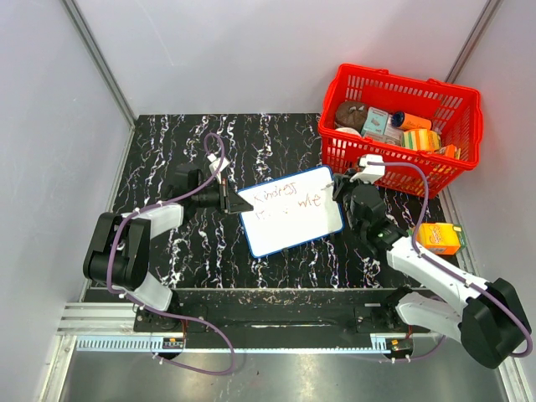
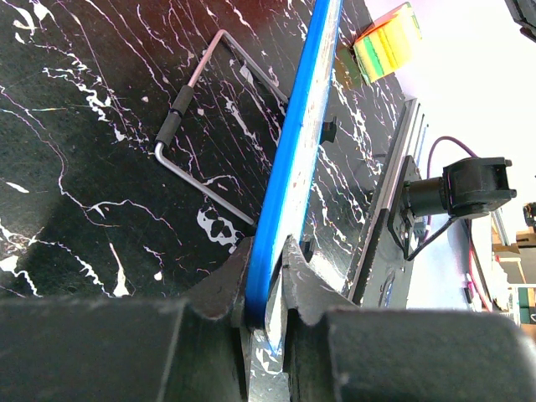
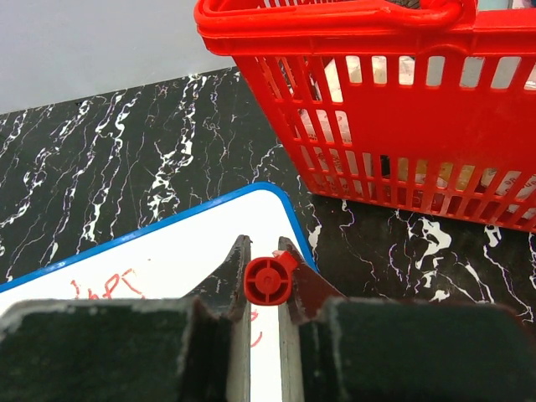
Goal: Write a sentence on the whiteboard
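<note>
The whiteboard [image 1: 291, 219], white with a blue frame, stands propped up at a slant in the middle of the black marble table. The sentence [image 1: 289, 197] is thin red writing in two short lines on its upper half; some red strokes [image 3: 109, 289] show in the right wrist view. My left gripper [image 1: 231, 201] is shut on the board's left edge, and the blue frame [image 2: 289, 167] runs edge-on between its jaws [image 2: 268, 280]. My right gripper [image 1: 346, 186] is shut on a red marker [image 3: 268, 280], which points down over the board's right corner [image 3: 285, 209].
A red basket [image 1: 394, 79] with several items stands at the back right, close behind the right gripper [image 3: 268, 276]. An orange box [image 1: 441, 238] sits by the right arm. A bent metal wire [image 2: 201, 126] props the board up from behind.
</note>
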